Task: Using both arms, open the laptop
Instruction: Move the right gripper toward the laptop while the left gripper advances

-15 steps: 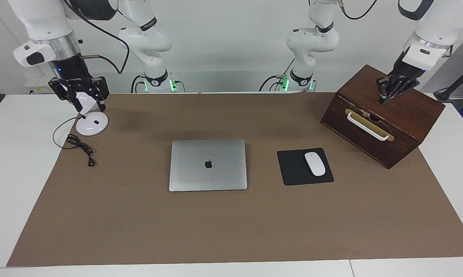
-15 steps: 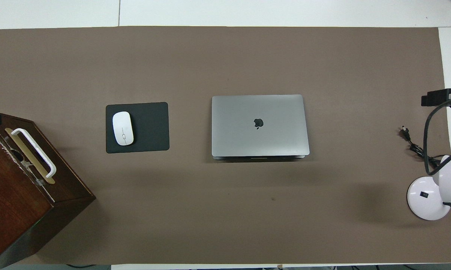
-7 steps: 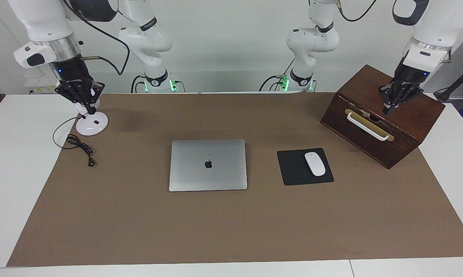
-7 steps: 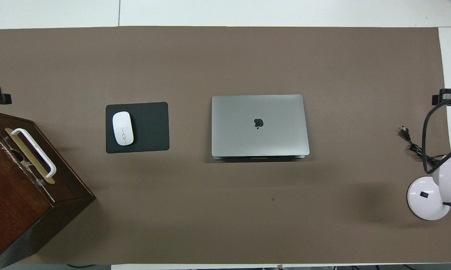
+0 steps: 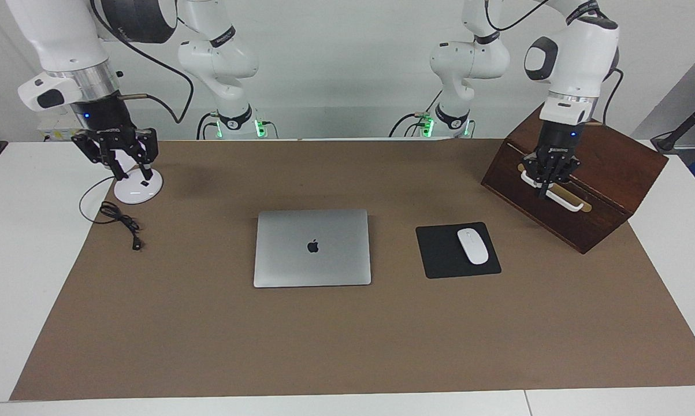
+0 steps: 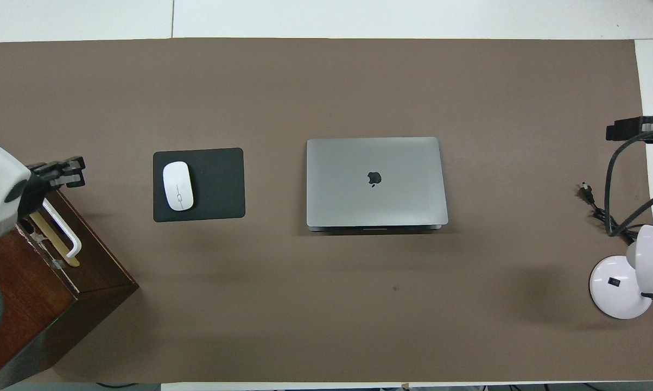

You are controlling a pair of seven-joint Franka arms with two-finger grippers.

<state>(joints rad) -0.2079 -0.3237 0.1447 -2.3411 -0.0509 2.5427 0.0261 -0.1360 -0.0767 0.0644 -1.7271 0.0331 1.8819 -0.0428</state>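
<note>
White walls back a white table [image 5: 18, 242] covered almost edge to edge by a brown mat [image 5: 347, 341]. Two white arms rise from bases at the robots' edge of the table. At the left arm's end sits a dark wooden box [image 5: 590, 190], set at an angle on the mat, with a white handle [image 5: 561, 199] on a brass plate across its front. The laptop [image 5: 312, 248] lies flat and closed in the middle of the mat, apple logo up, with neither gripper touching it. Beside it, toward the left arm's end, a black mouse pad [image 5: 439, 254] carries a white mouse [image 5: 472, 246]. At the right arm's end stands a white desk lamp [image 6: 627, 277] with a round base, and its black cord [image 5: 119, 222] trails across the mat, the plug lying farther from the robots than the base.

The left gripper [image 5: 546, 184] hangs over the front of the wooden box, just at the white handle, its fingers pointing down and pressed together. The right gripper [image 5: 129, 167] hangs near the lamp, its two fingers clearly spread apart and grasping nothing. Both grippers are well apart from the laptop, one at each end of the table.
</note>
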